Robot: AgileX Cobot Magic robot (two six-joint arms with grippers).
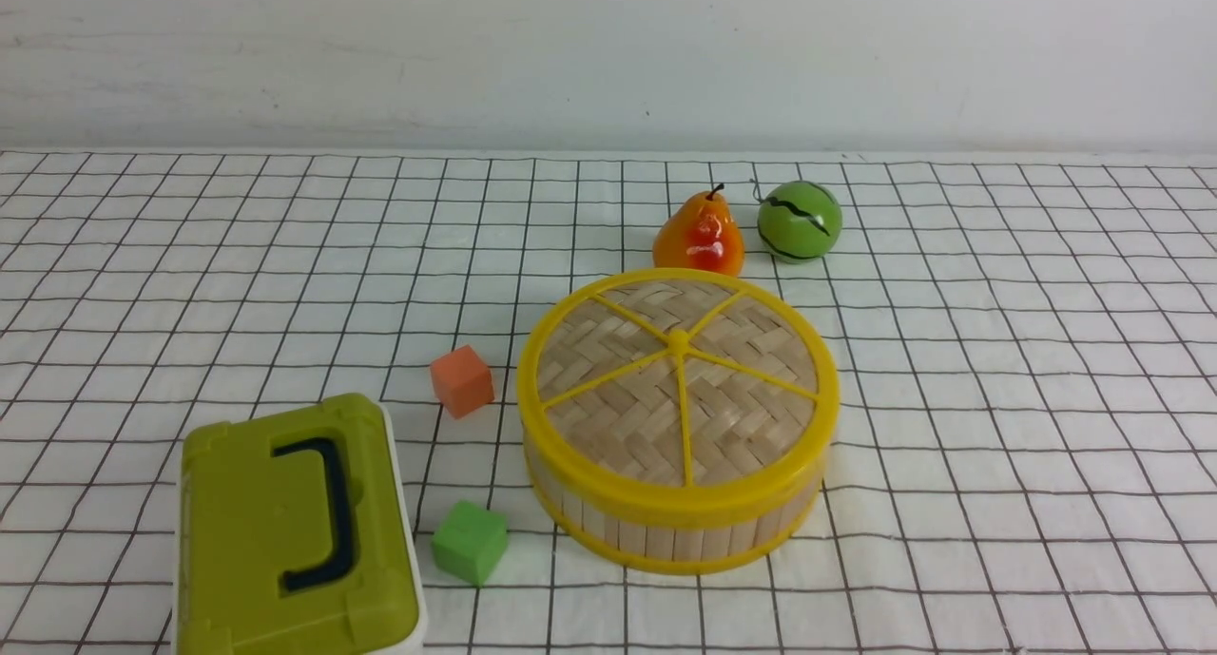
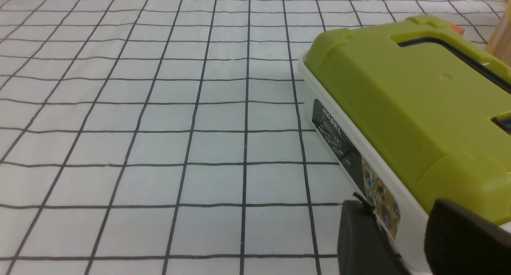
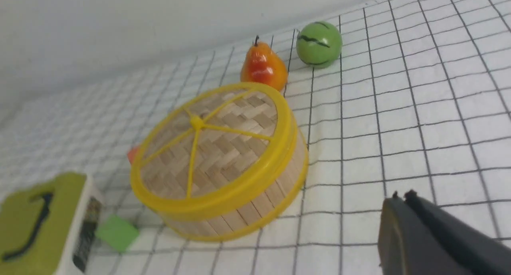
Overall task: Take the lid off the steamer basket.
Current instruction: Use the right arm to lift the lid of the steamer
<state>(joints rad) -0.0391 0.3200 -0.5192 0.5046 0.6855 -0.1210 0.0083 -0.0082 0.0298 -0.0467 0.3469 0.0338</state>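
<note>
Cloth [image 1: 998,370]: white with a black grid, spread under everything.
Left gripper [image 2: 399,227]: seen only in the left wrist view; two dark fingers [image 2: 361,239] spread apart with a gap between them, holding nothing, just beside the near-left corner of the box.
Box [image 1: 257,541]: olive-green top with a dark handle [image 1: 328,512] over a white base, near left, partly cut by the picture's edge.
Orange cube [image 1: 462,380]: right of the box and farther back, just left of the basket, apart from it.
Green cube [image 1: 470,542]: near, between box and basket, touching neither.
Steamer basket [image 1: 666,531]: centre of the cloth, slightly right, upright on its yellow bottom rim.
Lid [image 1: 677,379]: seated flat on the basket, not yet off, yellow rim flush all round.
Pear [image 1: 699,237]: orange-red, upright, just behind the basket's far edge.
Green ball [image 1: 800,221]: dark-striped, right of the pear, close beside it.
Right gripper [image 3: 402,197]: seen only in the right wrist view; fingers seemingly pressed together, gripping nothing, well right of the basket.
</note>
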